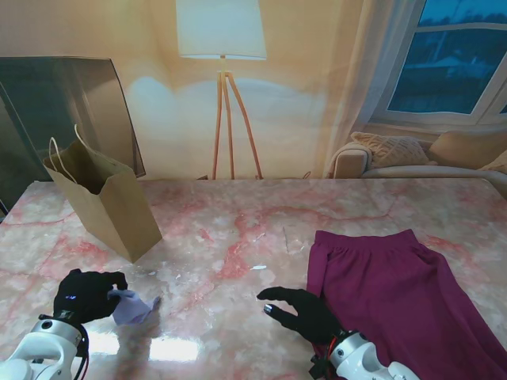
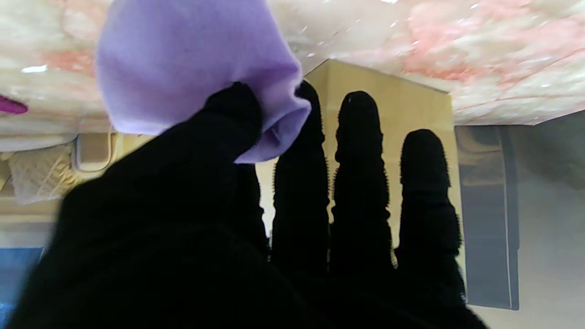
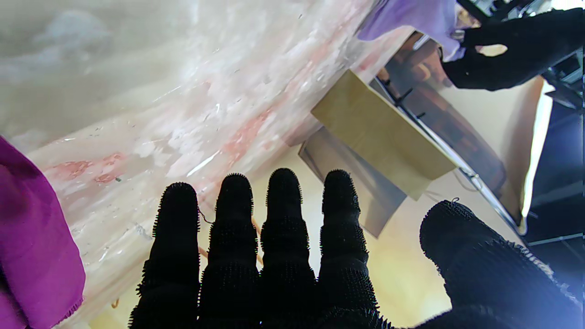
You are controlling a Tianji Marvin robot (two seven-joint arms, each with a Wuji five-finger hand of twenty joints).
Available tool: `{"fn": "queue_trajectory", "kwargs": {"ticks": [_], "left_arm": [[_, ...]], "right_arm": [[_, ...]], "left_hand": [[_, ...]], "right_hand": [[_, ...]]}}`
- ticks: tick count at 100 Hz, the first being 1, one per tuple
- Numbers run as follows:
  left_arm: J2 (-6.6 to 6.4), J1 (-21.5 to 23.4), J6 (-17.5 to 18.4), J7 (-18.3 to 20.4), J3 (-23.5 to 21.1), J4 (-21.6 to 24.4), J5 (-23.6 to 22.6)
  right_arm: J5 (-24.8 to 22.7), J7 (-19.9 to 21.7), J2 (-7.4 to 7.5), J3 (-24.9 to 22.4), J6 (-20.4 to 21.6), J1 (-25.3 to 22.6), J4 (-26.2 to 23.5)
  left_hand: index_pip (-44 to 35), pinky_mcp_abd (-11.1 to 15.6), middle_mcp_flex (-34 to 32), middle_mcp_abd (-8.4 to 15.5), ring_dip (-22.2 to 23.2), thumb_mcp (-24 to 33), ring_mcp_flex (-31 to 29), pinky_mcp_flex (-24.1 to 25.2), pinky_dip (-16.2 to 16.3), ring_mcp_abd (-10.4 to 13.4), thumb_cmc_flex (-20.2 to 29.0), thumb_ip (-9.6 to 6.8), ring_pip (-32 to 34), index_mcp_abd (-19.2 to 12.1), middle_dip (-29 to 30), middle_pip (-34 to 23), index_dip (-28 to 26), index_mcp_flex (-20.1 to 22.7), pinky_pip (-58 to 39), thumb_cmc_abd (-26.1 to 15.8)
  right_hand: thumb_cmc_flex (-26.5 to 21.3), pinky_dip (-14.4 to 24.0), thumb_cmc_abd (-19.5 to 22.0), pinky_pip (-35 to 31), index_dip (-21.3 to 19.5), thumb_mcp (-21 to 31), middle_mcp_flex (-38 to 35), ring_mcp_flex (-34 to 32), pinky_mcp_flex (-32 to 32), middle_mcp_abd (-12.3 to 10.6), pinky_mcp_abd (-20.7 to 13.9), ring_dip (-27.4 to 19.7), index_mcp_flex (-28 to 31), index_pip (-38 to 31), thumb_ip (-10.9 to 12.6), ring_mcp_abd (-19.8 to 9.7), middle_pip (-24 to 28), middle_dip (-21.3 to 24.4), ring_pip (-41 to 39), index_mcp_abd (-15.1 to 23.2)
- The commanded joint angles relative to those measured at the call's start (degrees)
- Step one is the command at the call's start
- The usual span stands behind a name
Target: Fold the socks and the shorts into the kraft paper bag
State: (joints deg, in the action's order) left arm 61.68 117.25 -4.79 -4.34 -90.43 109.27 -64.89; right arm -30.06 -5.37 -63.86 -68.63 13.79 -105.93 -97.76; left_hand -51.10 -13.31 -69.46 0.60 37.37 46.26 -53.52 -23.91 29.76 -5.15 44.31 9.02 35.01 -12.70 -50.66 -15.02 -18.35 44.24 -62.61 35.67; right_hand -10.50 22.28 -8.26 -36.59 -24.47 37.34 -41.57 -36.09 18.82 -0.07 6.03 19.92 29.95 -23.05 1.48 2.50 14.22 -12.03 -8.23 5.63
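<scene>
My left hand [image 1: 87,294] sits near the table's front left, part open, with a lilac sock [image 1: 133,307] pinched between thumb and fingers; the left wrist view shows the sock [image 2: 192,77] draped over my thumb. The kraft paper bag [image 1: 107,202] stands open and tilted farther from me on the left, also seen past my left hand's fingers [image 2: 361,183]. The magenta shorts [image 1: 396,297] lie flat on the right. My right hand [image 1: 305,313] hovers open at their near left edge, fingers [image 3: 283,237] spread, holding nothing.
The pink marble table [image 1: 253,229] spans the view. A dark glass panel [image 1: 55,103] stands behind the bag. A floor lamp [image 1: 223,95] and a sofa [image 1: 412,158] stand beyond the far edge.
</scene>
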Motion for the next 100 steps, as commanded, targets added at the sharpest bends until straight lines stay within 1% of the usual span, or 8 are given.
{"fn": "queue_trajectory", "kwargs": {"ticks": [1, 29, 47, 53, 60, 64, 82, 100], "left_arm": [[0.40, 0.1, 0.5, -0.1, 0.5, 1.4, 0.5], [0.75, 1.0, 1.7, -2.5, 3.2, 5.1, 2.1], [1.17, 0.7, 1.7, -3.8, 5.9, 5.7, 6.2], [1.17, 0.5, 1.4, -3.1, 6.3, 5.7, 7.2], [1.19, -0.4, 0.7, -2.5, 7.0, 4.9, 8.4], [1.18, -0.9, 0.2, -2.0, 7.4, 4.3, 9.2], [0.88, -3.6, -1.1, 0.6, 8.9, 0.2, 11.4], [0.54, -6.2, -2.6, 2.4, 10.6, -4.0, 12.2]], "right_arm": [[-0.1, 0.2, 0.10, 0.2, 0.1, -0.3, -0.2], [-0.1, 0.0, 0.05, 0.0, 0.0, -0.5, -0.3], [-0.2, -0.1, 0.06, -0.1, 0.3, -0.7, -0.2], [-0.2, -0.3, 0.01, -0.3, 0.3, -0.8, -0.2], [-0.2, -0.4, -0.01, -0.4, 0.4, -1.0, -0.2], [-0.2, -0.4, 0.00, -0.4, 0.4, -1.0, -0.2], [-0.2, -0.2, 0.03, -0.4, 0.4, -1.0, -0.2], [-0.1, -0.1, 0.05, -0.3, 0.3, -0.8, -0.2]], "left_hand": [[-2.1, -1.4, -2.1, 0.9, 0.7, 2.0, -1.6, -0.2, 0.0, 0.5, 0.4, 1.99, 1.7, -0.8, 0.8, -0.3, 0.3, 3.8, -1.7, -0.3], [-1.2, -1.3, -4.0, 1.0, -0.2, 1.9, -4.8, -1.9, -0.1, 0.9, -1.0, 2.06, 2.3, 1.5, 5.9, -2.8, 2.7, 5.8, -3.1, -0.4], [-0.7, -1.0, -5.9, 1.1, -0.9, 1.8, -7.2, -2.7, -0.2, 0.9, -2.2, 2.21, 2.8, 3.0, 9.5, -3.9, 3.7, 6.7, -3.9, -0.5], [-0.6, -0.7, -6.3, 1.1, -1.4, 1.5, -8.3, -2.9, -0.2, 2.1, -2.5, 2.23, 2.7, 3.4, 10.7, -4.3, 4.0, 6.8, -4.1, -0.7], [-0.6, -0.9, -6.5, 1.0, -1.6, 1.4, -8.6, -3.0, -0.2, 1.9, -2.5, 2.17, 2.9, 3.7, 11.1, -4.8, 4.1, 6.9, -4.4, -0.6], [-0.9, -1.2, -6.5, 0.9, -1.5, 1.0, -8.4, -2.8, -0.1, 0.6, -2.4, 2.20, 3.1, 4.0, 11.1, -5.3, 3.8, 6.9, -4.6, -0.3], [-1.8, -1.6, -6.6, 0.9, -1.1, 0.2, -8.2, -2.6, 0.1, 0.5, -2.1, 2.34, 3.9, 4.1, 11.2, -6.0, 3.0, 7.1, -5.0, 1.2], [-4.7, -2.0, -7.6, 1.2, -0.8, 0.0, -8.5, -3.3, 0.5, 0.2, -2.9, 3.69, 5.7, 3.6, 10.9, -6.5, 1.2, 6.7, -6.2, 6.2]], "right_hand": [[-0.2, 2.1, 0.7, -1.5, -0.6, -0.6, -1.3, -1.7, 0.1, -0.9, 0.2, 1.2, 0.4, -0.4, -2.6, 0.5, 1.1, -0.5, -1.4, 1.4], [-0.3, 2.1, 0.7, -1.5, -0.6, -0.6, -1.3, -1.6, 0.2, -0.9, 0.2, 1.2, 0.4, -0.4, -2.6, 0.4, 1.1, -0.6, -1.3, 1.4], [-0.2, 2.1, 0.7, -1.5, -0.6, -0.6, -1.2, -1.5, 0.1, -1.0, 0.1, 1.2, 0.3, -0.4, -2.6, 0.4, 1.0, -0.6, -1.3, 1.5], [-0.3, 2.1, 0.7, -1.5, -0.7, -0.6, -1.2, -1.5, 0.1, -0.9, 0.2, 1.2, 0.5, -0.5, -2.6, 0.4, 1.0, -0.6, -1.3, 1.4], [-0.3, 2.1, 0.7, -1.5, -0.7, -0.5, -1.3, -1.4, 0.1, -1.0, 0.2, 1.2, 0.5, -0.5, -2.6, 0.4, 1.0, -0.6, -1.2, 1.4], [-0.2, 2.1, 0.7, -1.5, -0.6, -0.5, -1.2, -1.4, 0.1, -0.9, 0.1, 1.2, 0.4, -0.4, -2.6, 0.4, 1.0, -0.6, -1.2, 1.3], [-0.2, 2.1, 0.7, -1.5, -0.6, -0.5, -1.1, -1.4, 0.1, -1.0, 0.1, 1.2, 0.5, -0.4, -2.6, 0.3, 1.0, -0.6, -1.2, 1.3], [-0.3, 2.1, 0.7, -1.5, -0.7, -0.5, -1.2, -1.4, 0.2, -1.0, 0.1, 1.2, 0.5, -0.4, -2.6, 0.3, 1.0, -0.6, -1.2, 1.4]]}}
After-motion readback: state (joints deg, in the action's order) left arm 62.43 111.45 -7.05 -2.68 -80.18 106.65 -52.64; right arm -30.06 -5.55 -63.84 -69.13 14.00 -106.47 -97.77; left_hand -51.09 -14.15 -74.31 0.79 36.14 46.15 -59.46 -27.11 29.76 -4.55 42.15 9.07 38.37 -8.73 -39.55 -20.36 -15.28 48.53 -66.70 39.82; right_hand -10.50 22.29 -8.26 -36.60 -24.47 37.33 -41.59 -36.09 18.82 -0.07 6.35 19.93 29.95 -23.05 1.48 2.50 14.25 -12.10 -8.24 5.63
